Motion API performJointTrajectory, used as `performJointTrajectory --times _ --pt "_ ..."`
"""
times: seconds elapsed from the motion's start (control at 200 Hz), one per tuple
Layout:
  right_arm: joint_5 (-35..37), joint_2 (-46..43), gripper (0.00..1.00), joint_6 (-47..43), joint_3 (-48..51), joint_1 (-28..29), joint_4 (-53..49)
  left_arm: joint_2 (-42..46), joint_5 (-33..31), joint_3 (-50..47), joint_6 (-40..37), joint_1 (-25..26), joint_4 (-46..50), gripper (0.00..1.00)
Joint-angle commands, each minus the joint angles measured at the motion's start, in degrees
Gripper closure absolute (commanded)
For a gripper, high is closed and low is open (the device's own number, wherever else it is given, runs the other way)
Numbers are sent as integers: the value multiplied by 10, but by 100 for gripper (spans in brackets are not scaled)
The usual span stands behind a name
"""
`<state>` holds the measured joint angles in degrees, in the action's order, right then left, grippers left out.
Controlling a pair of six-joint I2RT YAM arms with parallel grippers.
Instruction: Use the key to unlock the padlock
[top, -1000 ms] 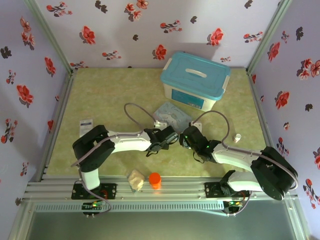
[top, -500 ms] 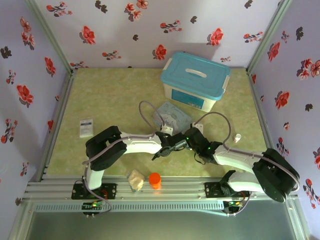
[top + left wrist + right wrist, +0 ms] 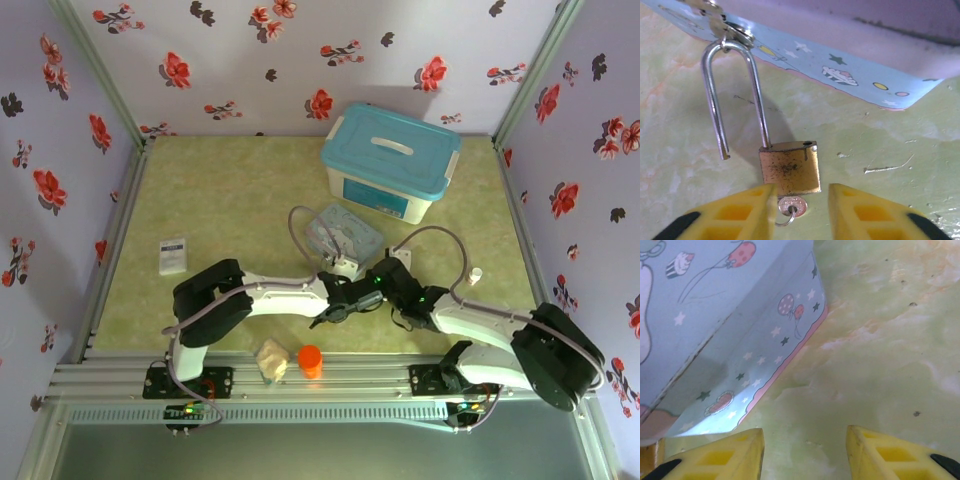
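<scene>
So you're basically at the tail end of the unlock here: in the left wrist view the padlock lies on the table right by the edge of the cartoon tin. The key sits in its keyhole, and the shackle looks popped, with one leg hanging free of the body while the top loop is hooked through the tin's catch. Your left gripper has its jaws parted a bit, straddling the key without pinching it as far as I can tell. The right gripper is spread moderately over bare table beside the tin, holding nothing. I'd say next you back the left off without dragging the key, then maybe swing the shackle out of the catch
</scene>
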<state>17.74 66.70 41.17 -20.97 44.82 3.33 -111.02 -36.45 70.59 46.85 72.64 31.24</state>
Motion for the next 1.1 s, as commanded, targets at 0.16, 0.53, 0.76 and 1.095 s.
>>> performJointTrajectory --times 0.16,0.53,0.76,1.095 --pt "-125 -113 43 28 79 -2 93 216 82 -132 10 -53 -135 39" --pt "-84 42 42 35 -18 107 137 331 244 -278 42 -176 -292 28" --pt "-4 158 44 60 -67 108 127 344 245 -295 45 -178 -295 28" --pt "-24 244 45 52 -106 107 167 346 245 -310 47 -189 -305 28"
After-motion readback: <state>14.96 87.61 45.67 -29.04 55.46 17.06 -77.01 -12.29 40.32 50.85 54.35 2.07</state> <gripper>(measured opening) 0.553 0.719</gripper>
